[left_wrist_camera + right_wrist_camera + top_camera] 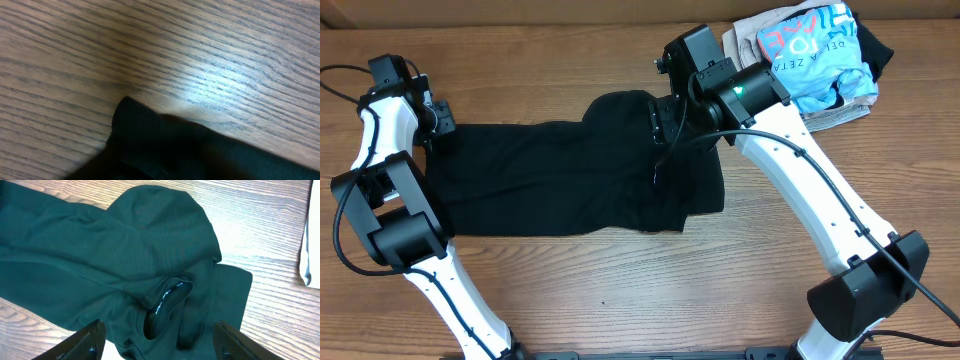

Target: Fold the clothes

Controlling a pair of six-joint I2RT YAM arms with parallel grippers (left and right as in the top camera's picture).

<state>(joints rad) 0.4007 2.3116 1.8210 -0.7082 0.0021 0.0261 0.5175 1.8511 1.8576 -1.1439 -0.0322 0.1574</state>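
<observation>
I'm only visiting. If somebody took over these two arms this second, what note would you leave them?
Left gripper: at the black shirt's left edge; can't tell whether it is open or shut.
Right gripper: fingers open, empty, above the shirt's rumpled right end.
Shirt lies as a long strip across the table; pile of other clothes at the far right corner.
Done: shirt mostly flattened.
Left: smooth the right end, then fold.
</observation>
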